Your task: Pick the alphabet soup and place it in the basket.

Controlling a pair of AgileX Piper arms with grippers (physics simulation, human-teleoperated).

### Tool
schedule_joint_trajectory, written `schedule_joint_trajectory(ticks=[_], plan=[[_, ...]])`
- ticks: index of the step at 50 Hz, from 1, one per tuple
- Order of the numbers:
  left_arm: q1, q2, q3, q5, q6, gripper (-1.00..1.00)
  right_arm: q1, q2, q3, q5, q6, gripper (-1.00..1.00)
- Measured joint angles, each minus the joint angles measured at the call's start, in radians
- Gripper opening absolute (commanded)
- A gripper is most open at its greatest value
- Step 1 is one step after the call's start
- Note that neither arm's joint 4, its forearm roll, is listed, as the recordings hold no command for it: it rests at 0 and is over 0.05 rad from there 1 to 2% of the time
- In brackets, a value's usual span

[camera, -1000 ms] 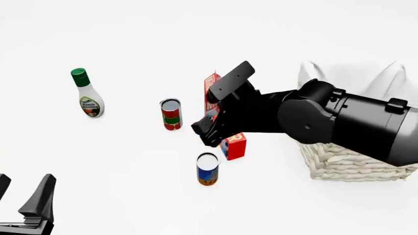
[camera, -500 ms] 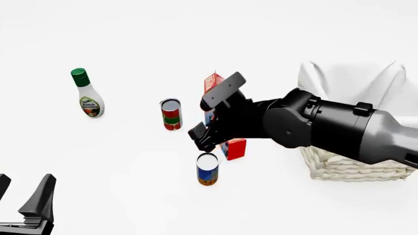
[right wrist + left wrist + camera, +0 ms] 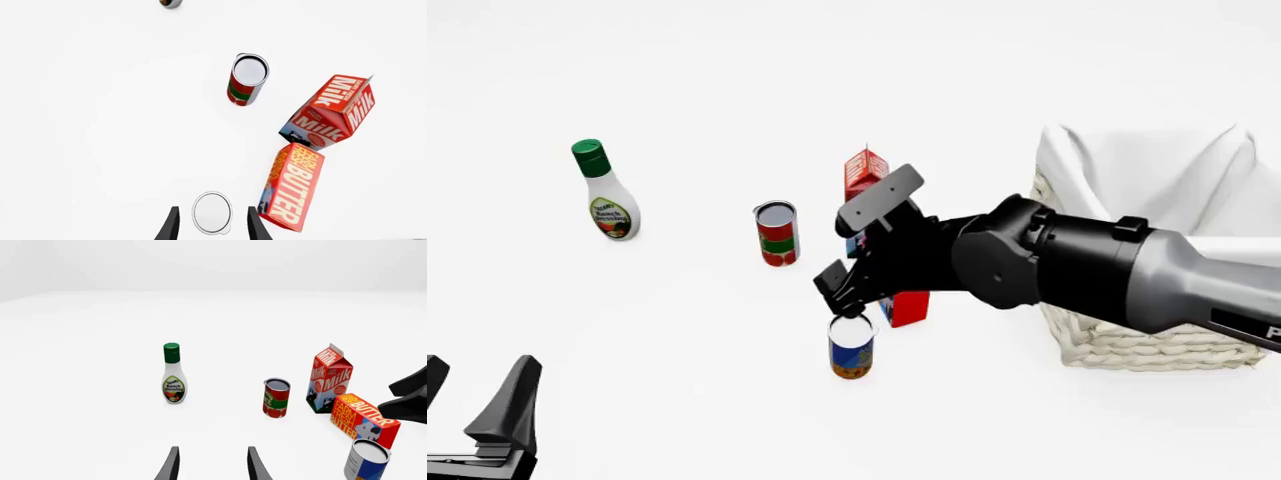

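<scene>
My right fingers (image 3: pixel 210 225) are spread apart, still above the alphabet soup (image 3: pixel 212 213), which stands upright at the lower middle of the front view, not yet gripped. My left fingers (image 3: pixel 211 465) are also apart, idle at the lower left. The butter box (image 3: pixel 291 186) sits just beside the soup; I judge that one finger could clip it on the way down and knock the can over. Closing too high could let the can slip. The basket (image 3: pixel 1121 345) waits at the right of the frame. On the counter I count two cans, the soup and a red-and-green can (image 3: pixel 777 233), one milk carton (image 3: pixel 330 111), one butter box, one dressing bottle (image 3: pixel 605 190), one basket.
</scene>
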Motion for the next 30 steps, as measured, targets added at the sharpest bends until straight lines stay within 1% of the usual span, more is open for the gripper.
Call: schedule_joint_trajectory(ticks=[11, 30], plan=[[0.000, 0.000, 0.000, 0.000, 0.000, 1.00, -0.010, 0.016, 0.000, -0.007, 0.003, 1.00], [0.000, 0.000, 0.000, 0.000, 0.000, 1.00, 0.006, 0.041, 0.016, -0.031, 0.018, 1.00]])
